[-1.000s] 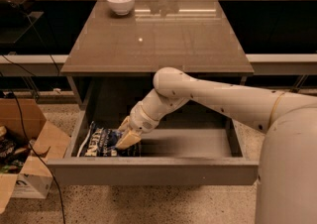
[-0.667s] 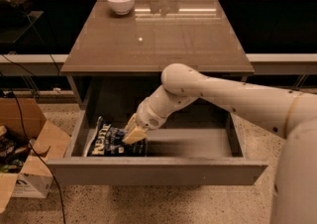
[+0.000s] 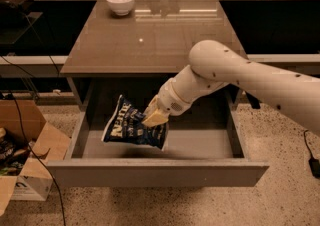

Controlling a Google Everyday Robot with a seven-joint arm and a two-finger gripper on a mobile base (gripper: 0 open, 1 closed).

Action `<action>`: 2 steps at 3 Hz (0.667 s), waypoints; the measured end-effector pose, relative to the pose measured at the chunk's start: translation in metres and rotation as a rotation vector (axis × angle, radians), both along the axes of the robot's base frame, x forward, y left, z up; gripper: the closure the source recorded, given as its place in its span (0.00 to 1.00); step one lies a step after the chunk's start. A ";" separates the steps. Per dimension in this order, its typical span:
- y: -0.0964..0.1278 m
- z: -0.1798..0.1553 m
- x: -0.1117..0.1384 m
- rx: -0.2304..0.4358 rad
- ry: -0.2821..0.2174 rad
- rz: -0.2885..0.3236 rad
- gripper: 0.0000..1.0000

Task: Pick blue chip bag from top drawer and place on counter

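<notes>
- Large white lettering is printed on the blue chip bag (image 3: pixel 127 129). It runs sideways along the crinkled dark foil.
- The letters are creased and tilted, so the word cannot be read with certainty and no brand can be named.
- The bag is held at its upper right edge by the gripper (image 3: pixel 154 118), whose fingers are pinched on the foil above the left half of the top drawer (image 3: pixel 155 172).
- A small dark mark is seen on the side of the cardboard box (image 3: pixel 31 184) at lower left, but it cannot be read.
- No other text is legible.

Lab — robot jaws over top drawer (image 3: pixel 155 172), cardbd box (image 3: pixel 30 127).
</notes>
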State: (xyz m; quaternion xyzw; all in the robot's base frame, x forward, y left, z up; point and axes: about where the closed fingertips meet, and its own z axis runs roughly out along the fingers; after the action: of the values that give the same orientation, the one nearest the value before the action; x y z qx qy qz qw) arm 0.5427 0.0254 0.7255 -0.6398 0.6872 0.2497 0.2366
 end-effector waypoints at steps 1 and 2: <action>-0.028 0.070 0.007 0.010 -0.109 -0.056 1.00; -0.038 0.132 0.024 0.006 -0.228 -0.055 1.00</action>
State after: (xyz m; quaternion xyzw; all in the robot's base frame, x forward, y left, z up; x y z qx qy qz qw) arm 0.5670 -0.0129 0.8579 -0.6445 0.6723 0.1706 0.3219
